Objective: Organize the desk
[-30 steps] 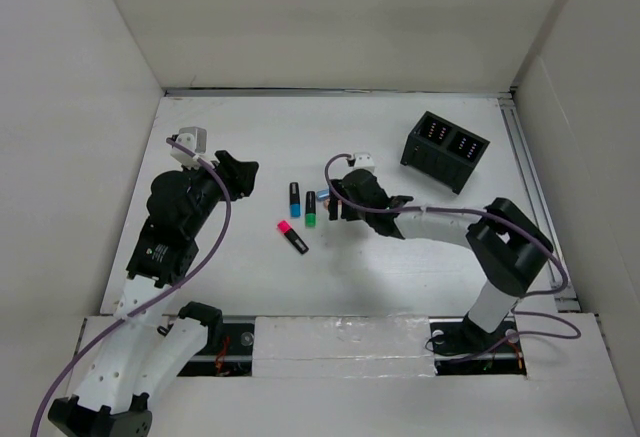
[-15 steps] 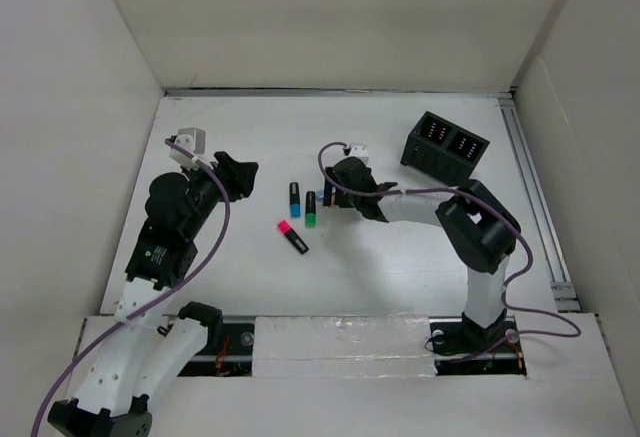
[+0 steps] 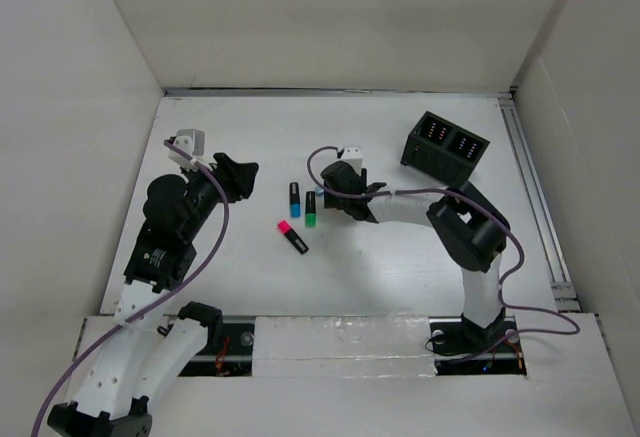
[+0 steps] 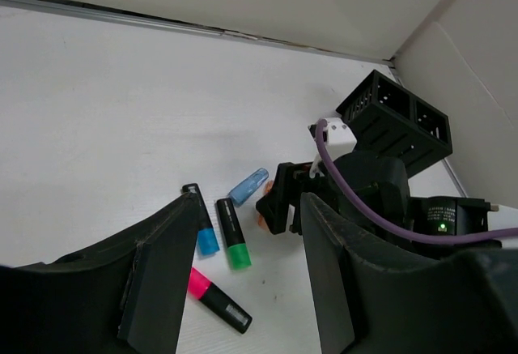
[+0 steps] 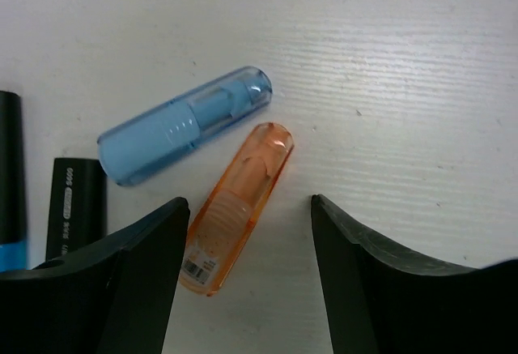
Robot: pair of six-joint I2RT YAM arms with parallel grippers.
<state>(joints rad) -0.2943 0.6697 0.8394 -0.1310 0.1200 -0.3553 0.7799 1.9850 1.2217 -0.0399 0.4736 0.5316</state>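
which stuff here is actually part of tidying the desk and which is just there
Part of the job: desk, pink highlighter, green highlighter, blue highlighter, blue tube, orange tube between the open right pincer's fingers, black compartment box.

Just there: white wall panels, purple cable.

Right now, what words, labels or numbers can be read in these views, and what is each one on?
No text can be read outright.
Black marker: white print along the barrel, too small to read.
Orange tube: small barcode sticker near one end, digits blurred.
Left arm: round sticker with print, too small to read.
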